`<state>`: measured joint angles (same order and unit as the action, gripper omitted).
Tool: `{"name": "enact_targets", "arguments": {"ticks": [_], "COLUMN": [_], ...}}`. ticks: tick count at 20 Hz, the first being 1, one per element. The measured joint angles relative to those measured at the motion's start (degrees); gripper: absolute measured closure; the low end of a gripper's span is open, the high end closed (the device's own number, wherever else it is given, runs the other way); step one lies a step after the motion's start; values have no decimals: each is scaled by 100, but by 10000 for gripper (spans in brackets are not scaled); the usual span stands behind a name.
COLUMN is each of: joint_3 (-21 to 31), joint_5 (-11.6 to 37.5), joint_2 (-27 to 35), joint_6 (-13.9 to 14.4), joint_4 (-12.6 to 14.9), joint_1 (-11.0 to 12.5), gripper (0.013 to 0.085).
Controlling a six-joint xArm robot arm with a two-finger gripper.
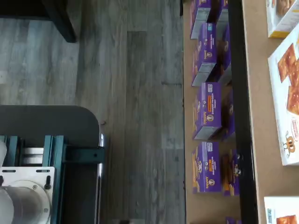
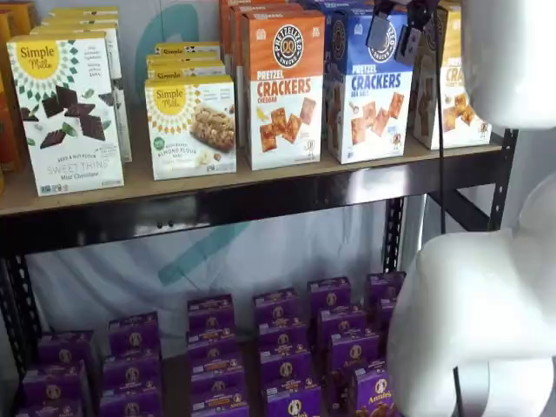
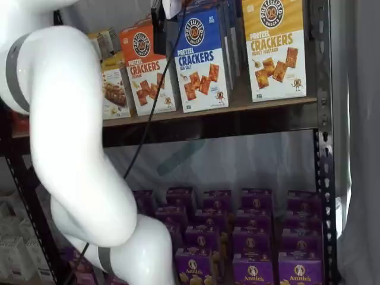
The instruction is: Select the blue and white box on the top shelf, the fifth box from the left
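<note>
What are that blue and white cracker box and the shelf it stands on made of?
The blue and white box looks like printed cardboard: flat panels, sharp folded edges, a slightly glossy face. The top shelf seems a tan board, wood or pressed fibre, matte and without visible grain. Its front rail and uprights look like black painted metal; in a shelf view an upright shows a row of punched holes.

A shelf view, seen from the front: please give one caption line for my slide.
Black gripper hangs before the blue and white box on the top shelf.

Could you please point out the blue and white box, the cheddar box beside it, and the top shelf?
blue and white box (image 2: 369,95), shelf view, front face.
cheddar box (image 2: 282,95), shelf view, front face.
top shelf (image 2: 261,198), shelf view, black front rail.
</note>
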<state>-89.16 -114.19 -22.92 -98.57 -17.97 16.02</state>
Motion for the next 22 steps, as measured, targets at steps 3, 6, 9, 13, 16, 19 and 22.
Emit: {"name": "enact_targets", "arguments": {"ticks": [3, 6, 9, 13, 16, 19, 22], "joint_3": [-19, 40, 95, 240, 374, 570, 675], "joint_5": [-33, 35, 130, 519, 890, 1359, 1806], "joint_2": [33, 6, -53, -257, -410, -566, -628], "joint_6": [82, 159, 195, 204, 217, 231, 246], "joint_4": [124, 108, -79, -723, -1071, -1215, -1288], "joint_1": [-149, -225, -178, 128, 275, 294, 272], "gripper": [130, 130, 130, 130, 130, 130, 130]}}
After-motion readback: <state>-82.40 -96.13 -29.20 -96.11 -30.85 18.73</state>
